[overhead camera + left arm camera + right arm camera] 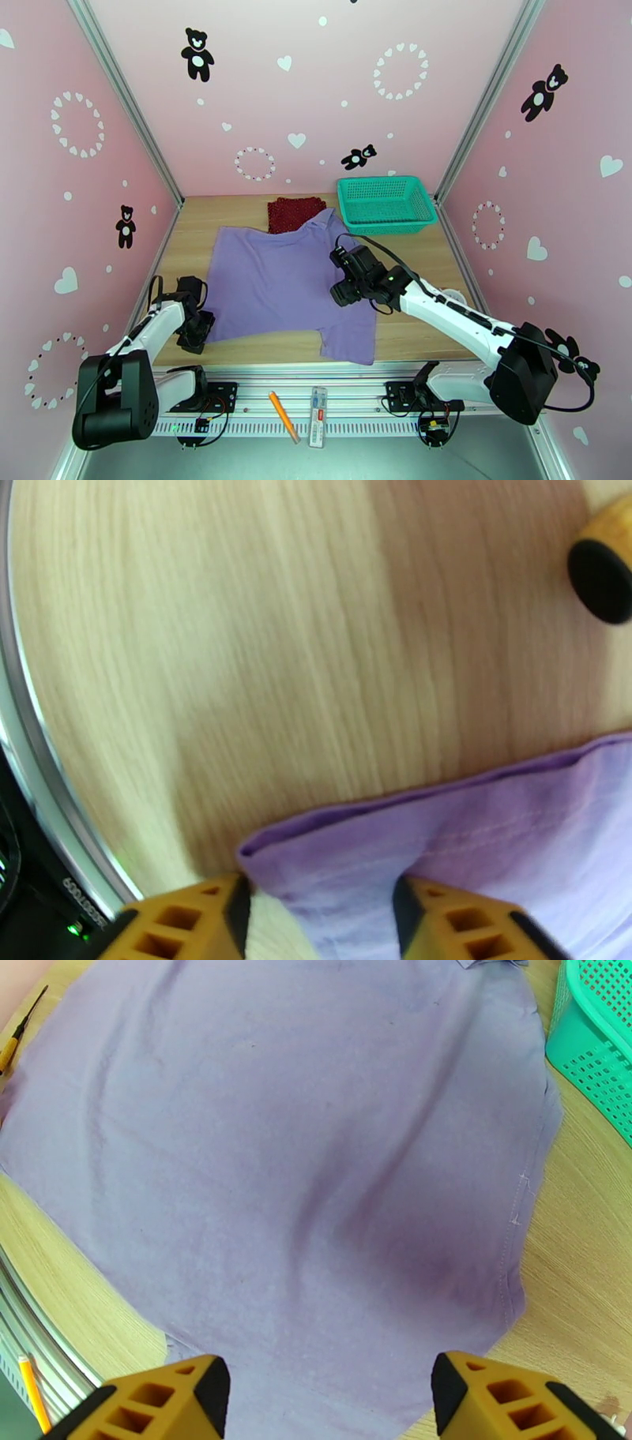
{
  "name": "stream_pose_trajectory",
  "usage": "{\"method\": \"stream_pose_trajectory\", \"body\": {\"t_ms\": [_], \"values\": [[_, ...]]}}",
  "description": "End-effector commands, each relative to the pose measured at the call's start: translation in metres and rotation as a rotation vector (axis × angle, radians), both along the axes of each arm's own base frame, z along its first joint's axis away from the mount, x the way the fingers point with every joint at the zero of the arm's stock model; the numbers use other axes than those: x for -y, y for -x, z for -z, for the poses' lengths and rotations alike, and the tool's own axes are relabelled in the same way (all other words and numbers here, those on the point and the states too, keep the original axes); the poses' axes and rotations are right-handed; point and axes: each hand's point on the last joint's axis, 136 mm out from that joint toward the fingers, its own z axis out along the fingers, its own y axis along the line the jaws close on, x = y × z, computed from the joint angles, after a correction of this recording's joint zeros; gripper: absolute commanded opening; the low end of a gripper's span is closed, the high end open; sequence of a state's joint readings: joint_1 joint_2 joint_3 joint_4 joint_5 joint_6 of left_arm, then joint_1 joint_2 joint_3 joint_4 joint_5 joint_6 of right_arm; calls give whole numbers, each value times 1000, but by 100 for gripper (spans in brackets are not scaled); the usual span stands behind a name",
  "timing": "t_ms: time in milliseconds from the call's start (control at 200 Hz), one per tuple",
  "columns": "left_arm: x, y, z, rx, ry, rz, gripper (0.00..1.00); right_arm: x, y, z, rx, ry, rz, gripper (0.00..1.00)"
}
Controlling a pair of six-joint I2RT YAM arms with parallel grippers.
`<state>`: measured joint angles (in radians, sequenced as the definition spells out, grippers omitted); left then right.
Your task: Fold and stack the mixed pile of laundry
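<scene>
The left gripper (322,894) sits at the near left corner of the lavender T-shirt (276,284), its fingers narrowly apart astride the hem, not clamped. The T-shirt lies spread flat on the table (430,260), with the dark red cloth (294,213) touching its far edge. Above the T-shirt's right side hangs the right gripper (330,1374), fingers wide, holding nothing. The teal basket (389,224) stands just beyond the T-shirt's far right corner.

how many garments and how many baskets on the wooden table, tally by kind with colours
garments: 2 (purple T-shirt, dark red cloth)
baskets: 1 (teal basket)
total: 3
</scene>
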<state>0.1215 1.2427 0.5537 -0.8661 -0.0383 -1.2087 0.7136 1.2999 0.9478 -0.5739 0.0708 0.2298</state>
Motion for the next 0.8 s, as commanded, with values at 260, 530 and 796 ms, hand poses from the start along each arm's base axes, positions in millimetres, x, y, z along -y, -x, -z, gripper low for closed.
{"method": "stream_pose_trajectory", "body": {"t_ms": [260, 530, 796], "values": [[-21, -30, 6, -2, -91, 84, 0, 53, 62, 41, -204, 83, 203, 73], [-44, -62, -28, 35, -184, 168, 0, 45, 105, 60, -226, 140, 121, 71], [-65, -102, -33, 73, -191, 195, 0, 5, 144, 72, -248, 221, -172, 64]]}}
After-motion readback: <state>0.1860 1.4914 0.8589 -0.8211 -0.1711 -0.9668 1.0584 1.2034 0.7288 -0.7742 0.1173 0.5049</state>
